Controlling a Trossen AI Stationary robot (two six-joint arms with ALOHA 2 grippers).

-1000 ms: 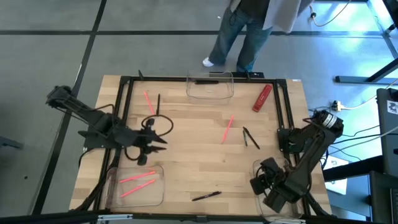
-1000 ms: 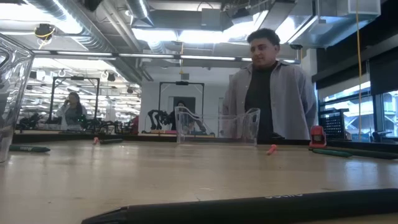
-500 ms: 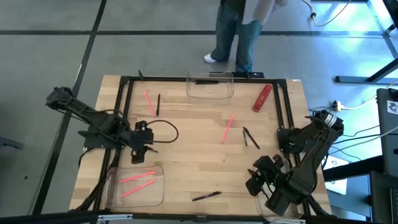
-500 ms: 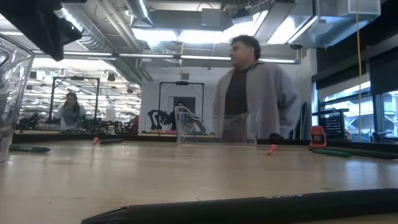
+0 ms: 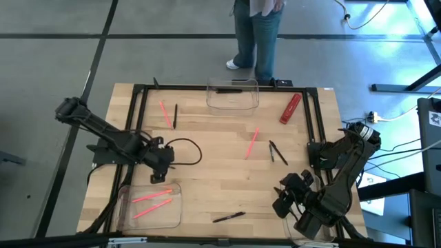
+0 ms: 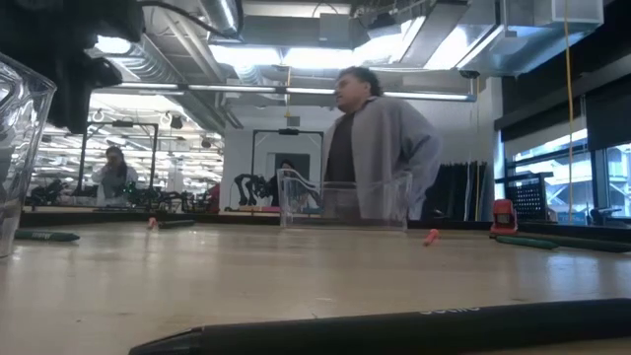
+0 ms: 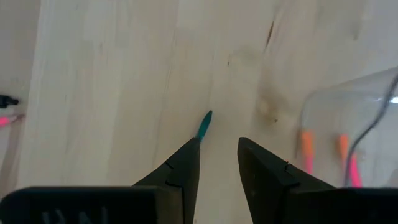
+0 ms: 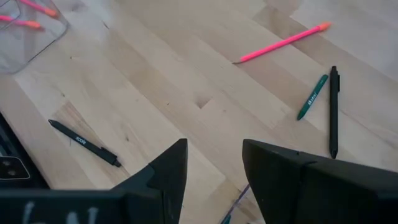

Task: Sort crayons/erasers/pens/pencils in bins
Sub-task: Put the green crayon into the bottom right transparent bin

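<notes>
Overhead looks down, low looks level, wrists hover close; all share the table (image 5: 220, 179).

Site entry: I am working in a robotics lab or workshop. Evidence: exposed ceiling ducts (image 6: 187, 59) and strip lighting; another robot rig (image 6: 258, 187) at 12 o'clock; benches behind; a person (image 6: 380, 148) standing past the wooden table (image 5: 213, 179).
</notes>
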